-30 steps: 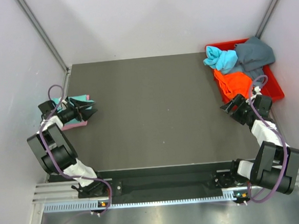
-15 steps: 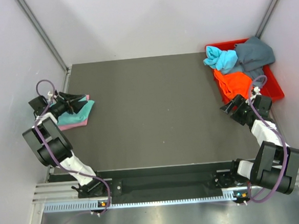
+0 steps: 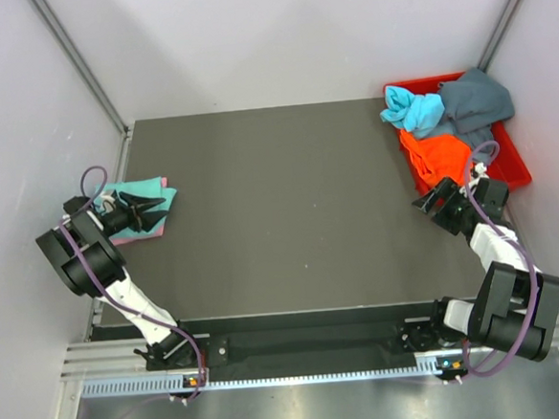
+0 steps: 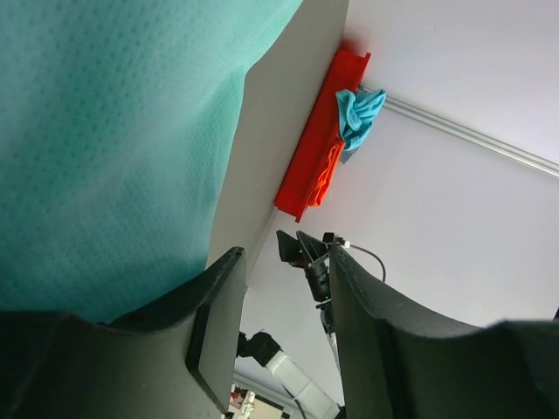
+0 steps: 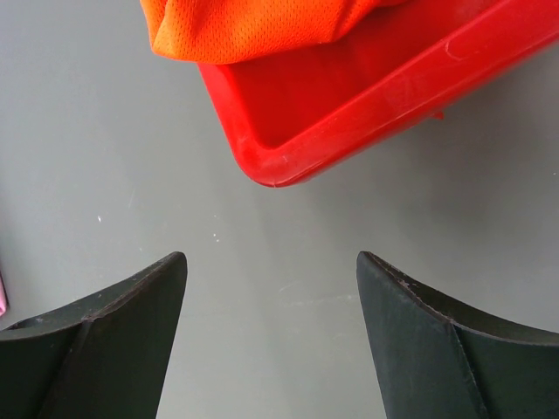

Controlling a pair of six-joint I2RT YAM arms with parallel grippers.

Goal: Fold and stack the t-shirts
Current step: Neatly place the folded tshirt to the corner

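A folded teal t-shirt (image 3: 147, 194) lies on a pink t-shirt (image 3: 136, 236) at the table's left edge. My left gripper (image 3: 146, 212) is open and empty, low over the teal shirt's near part. In the left wrist view the teal cloth (image 4: 105, 131) fills the upper left beside the gripper (image 4: 284, 319). A light blue shirt (image 3: 415, 110), a dark grey-blue shirt (image 3: 478, 100) and an orange shirt (image 3: 439, 155) lie crumpled in the red bin. My right gripper (image 3: 431, 202) is open and empty over bare table, just short of the bin's near corner (image 5: 271, 175). The orange shirt (image 5: 262, 26) hangs over the bin's left rim.
The red plastic bin (image 3: 512, 160) stands at the back right against the right wall. It also shows in the left wrist view (image 4: 310, 166). White walls close in the dark table (image 3: 280, 209) on the left, back and right.
My left gripper has drawn back leftward over the teal and pink stack, first toward the far side, then nearer again. The right arm has not moved.
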